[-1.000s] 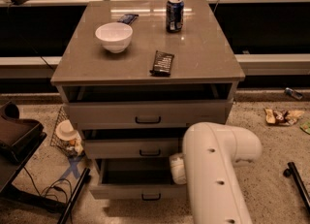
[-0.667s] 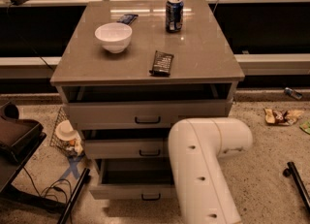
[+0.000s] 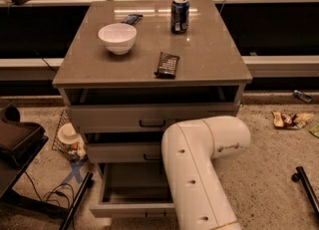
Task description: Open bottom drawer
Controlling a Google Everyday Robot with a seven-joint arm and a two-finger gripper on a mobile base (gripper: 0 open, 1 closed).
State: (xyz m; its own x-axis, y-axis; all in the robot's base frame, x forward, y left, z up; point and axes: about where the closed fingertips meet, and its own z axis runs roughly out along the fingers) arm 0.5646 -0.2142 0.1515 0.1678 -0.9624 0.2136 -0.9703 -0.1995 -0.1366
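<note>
The grey-beige cabinet (image 3: 149,64) has three drawers. The bottom drawer (image 3: 130,203) stands pulled far out, its inside showing, with its front panel low in the view and its dark handle (image 3: 155,215) partly seen. The middle drawer (image 3: 124,152) and the top drawer (image 3: 149,117) stand out a little. My white arm (image 3: 199,169) rises from the bottom edge and covers the right half of the lower drawers. My gripper is hidden behind the arm.
On the cabinet top are a white bowl (image 3: 117,38), a blue can (image 3: 180,15), a dark bar (image 3: 167,64) and a small blue packet (image 3: 130,19). A wire basket with a cup (image 3: 69,139) stands at the left. A dark chair (image 3: 20,144) is further left. Litter (image 3: 289,119) lies at the right.
My arm has swung to the left across the lower drawers. The bottom drawer now stands further out than before.
</note>
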